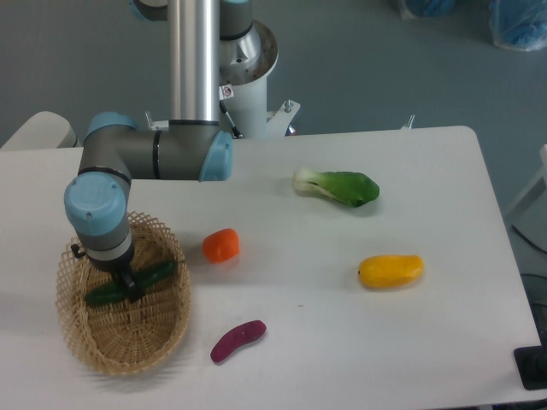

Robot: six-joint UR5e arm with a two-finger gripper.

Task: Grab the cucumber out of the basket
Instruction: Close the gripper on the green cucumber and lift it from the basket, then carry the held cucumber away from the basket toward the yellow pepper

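Cucumber lies across basket at table's front-left corner; gripper down on its middle, grip unclear. Grasp step; next: clamp, lift straight.

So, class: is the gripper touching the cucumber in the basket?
Cannot tell. In the fixed camera view the gripper sits right over the middle of the cucumber in the basket, but the wrist hides the fingertips.

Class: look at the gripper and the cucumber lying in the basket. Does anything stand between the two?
Nothing visible does. The gripper is down inside the basket, right at the middle of the cucumber, which shows on both sides of it. The basket holds nothing else; whether the fingers have closed cannot be told.
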